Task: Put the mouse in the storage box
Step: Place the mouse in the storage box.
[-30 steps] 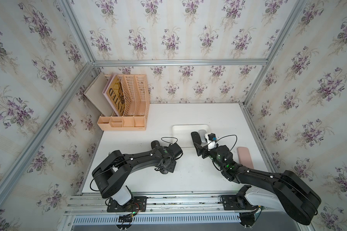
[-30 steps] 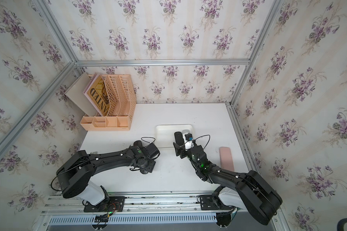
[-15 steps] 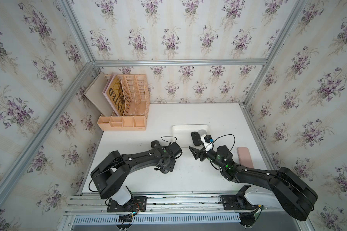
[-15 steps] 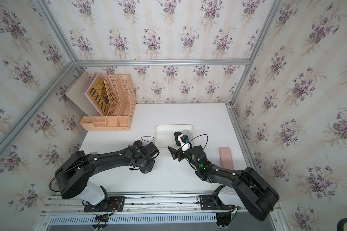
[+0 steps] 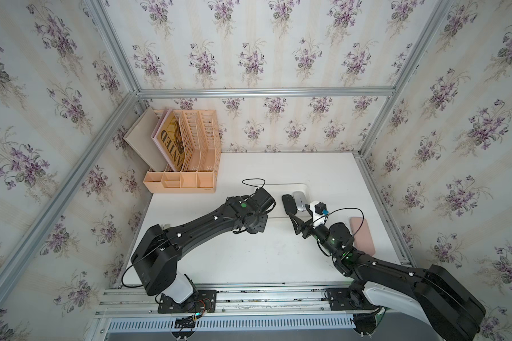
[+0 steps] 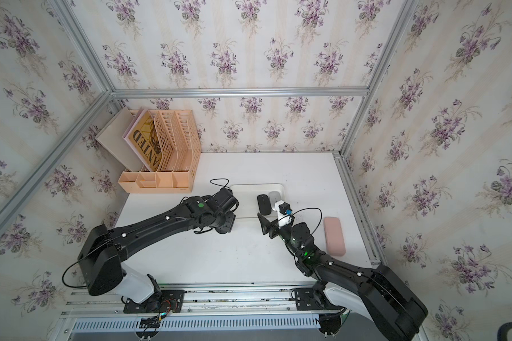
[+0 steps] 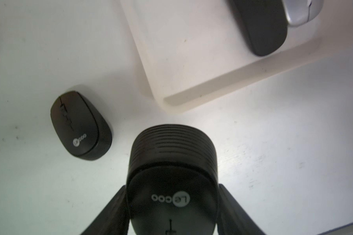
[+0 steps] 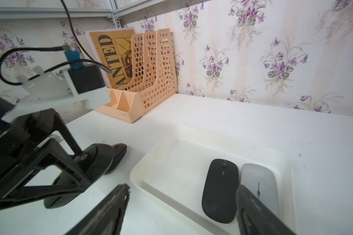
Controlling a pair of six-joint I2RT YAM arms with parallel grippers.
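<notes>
Read from a top view as a clock with 12 at the back wall, the white table [image 5: 249, 259] carries the storage box [image 5: 278, 185] just off centre toward 1 o'clock. A peach file organiser [image 5: 195, 159] stands in the 10 o'clock corner, and a pink case [image 5: 362, 236] lies by the 3 o'clock edge. The left gripper [image 7: 171, 186] is clamped tight on a ribbed black mouse [image 7: 171, 154], one finger on each flank, with the logo facing the wrist camera. The mouse appears lifted off the table and sits outside the box, just beyond its 8 o'clock corner; in both top views the left wrist hides it. A second black mouse [image 7: 80, 126] lies flat on the table on the box's 9 o'clock side, apart from the wall and near the held one. The right gripper [image 8: 182, 187] has its jaws spread wide and holds nothing. It hangs at the box's 5 o'clock, its fingers aimed toward 11 o'clock over the near wall. Inside the box, at its 3 o'clock end, a flat black mouse [image 8: 220, 189] and a silver mouse [image 8: 259, 183] lie side by side, the silver one at 3 o'clock of the black one, lengthwise from 12 to 6
</notes>
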